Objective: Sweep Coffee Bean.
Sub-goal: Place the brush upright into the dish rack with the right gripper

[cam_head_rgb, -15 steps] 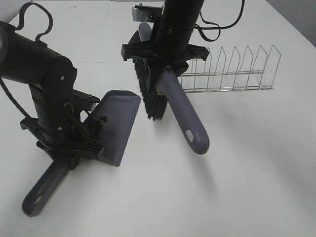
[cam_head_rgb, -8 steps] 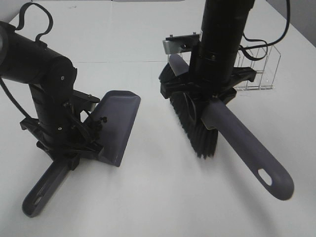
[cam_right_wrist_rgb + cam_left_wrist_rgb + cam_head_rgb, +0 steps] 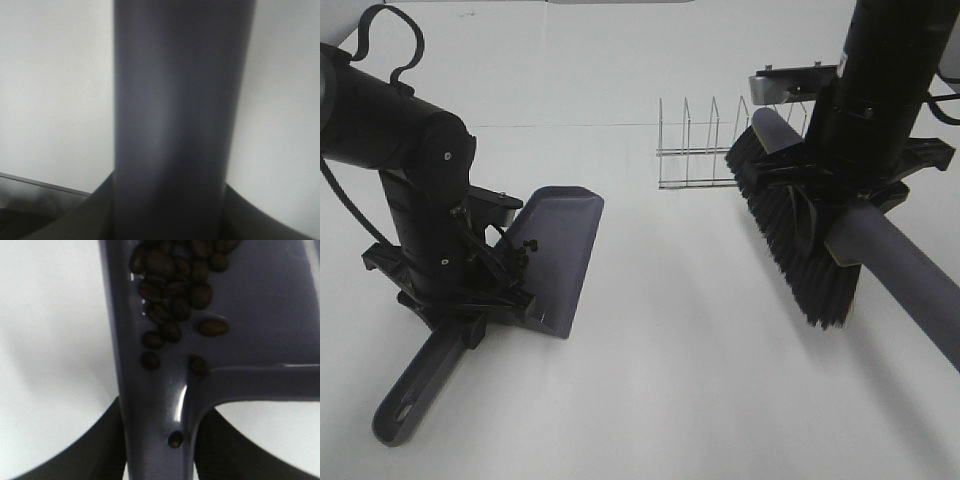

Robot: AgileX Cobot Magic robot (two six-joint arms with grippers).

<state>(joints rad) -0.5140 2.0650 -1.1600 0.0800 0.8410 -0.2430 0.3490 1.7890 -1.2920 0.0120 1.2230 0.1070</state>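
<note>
bench (image 3: 650,400): white, matte, bare over most of its span | seam (image 3: 560,125): faint line across bench, left of wire rack | wire rack (image 3: 705,150): stands upright on bench | dustpan (image 3: 560,250): left of rack, nearer camera; tilted, lower edge apparently touching bench
</note>
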